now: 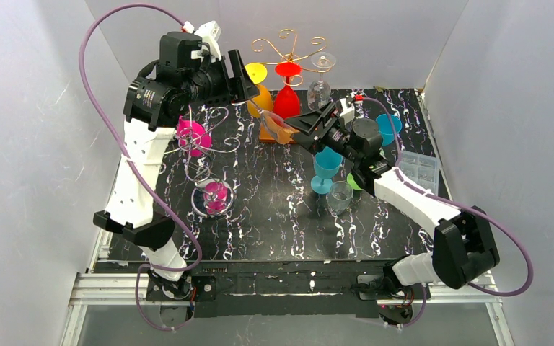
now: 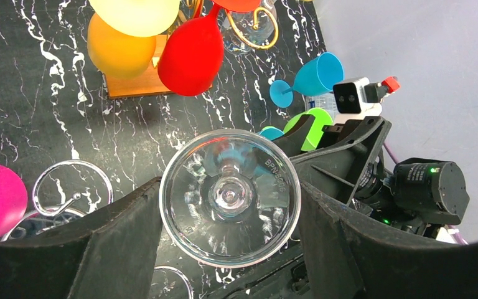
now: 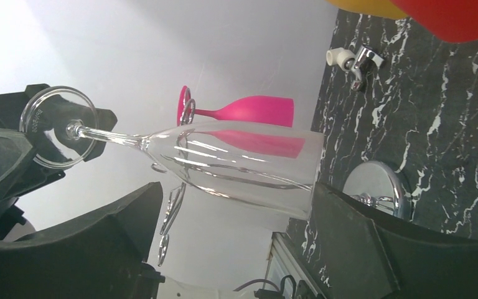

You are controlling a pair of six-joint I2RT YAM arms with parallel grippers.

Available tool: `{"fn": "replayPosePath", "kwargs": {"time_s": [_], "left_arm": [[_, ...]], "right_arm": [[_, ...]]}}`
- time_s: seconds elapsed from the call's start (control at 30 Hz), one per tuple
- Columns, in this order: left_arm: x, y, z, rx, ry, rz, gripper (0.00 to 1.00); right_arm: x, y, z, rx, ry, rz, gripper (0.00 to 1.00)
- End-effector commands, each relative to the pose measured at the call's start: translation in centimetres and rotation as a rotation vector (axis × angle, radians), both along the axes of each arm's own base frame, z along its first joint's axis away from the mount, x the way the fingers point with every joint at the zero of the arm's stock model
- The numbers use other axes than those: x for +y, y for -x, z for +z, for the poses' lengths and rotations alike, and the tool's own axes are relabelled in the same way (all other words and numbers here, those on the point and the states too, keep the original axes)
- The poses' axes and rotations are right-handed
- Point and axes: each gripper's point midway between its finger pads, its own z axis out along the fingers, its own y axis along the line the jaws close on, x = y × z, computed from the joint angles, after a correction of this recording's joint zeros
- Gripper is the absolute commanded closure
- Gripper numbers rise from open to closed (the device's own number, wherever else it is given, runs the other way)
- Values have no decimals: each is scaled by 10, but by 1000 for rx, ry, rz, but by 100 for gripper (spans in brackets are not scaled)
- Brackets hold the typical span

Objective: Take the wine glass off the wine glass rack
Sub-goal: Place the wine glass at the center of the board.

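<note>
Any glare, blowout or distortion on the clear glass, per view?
Top external: the wine glass nearly vanishes against clutter. Left wrist: its foot is sharp, lettering legible; dark gripper finger in the lower right corner. Right wrist: pale grey wall behind the stem, not blown out.

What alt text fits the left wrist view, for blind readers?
A clear wine glass, seen foot-on, is clamped in the left claw. Beyond it, a red glass and an orange glass hang over the black marbled table.
</note>
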Motion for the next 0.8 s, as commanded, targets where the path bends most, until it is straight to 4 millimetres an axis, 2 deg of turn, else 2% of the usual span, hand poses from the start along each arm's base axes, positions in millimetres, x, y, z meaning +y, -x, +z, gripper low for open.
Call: {"fn": "replayPosePath", "kwargs": {"time_s": [0.0,0.23,0.33,0.47,0.6,0.7,0.77], "left_arm": [[1,17,26,-62,51,-20,75],[0,18,29,-58,75,-16,75],[0,18,32,-42,113,-15,75],[0,18,42,-10,210,-29,75],[0,20,52,34,330,-57,75],[-4,21,58,48,398,-87,76],[-6,23,59,60,415,-102,76]], "right_arm": [[4,2,15,-53,-75,34,2],[5,6,26,-82,-124,54,2],[3,11,42,-121,-180,69,2],[-1,20,73,-207,-238,80,5],[-7,30,102,-283,-278,84,19],[-10,37,119,-323,-305,93,42],[-11,39,125,-332,-311,99,66]]}}
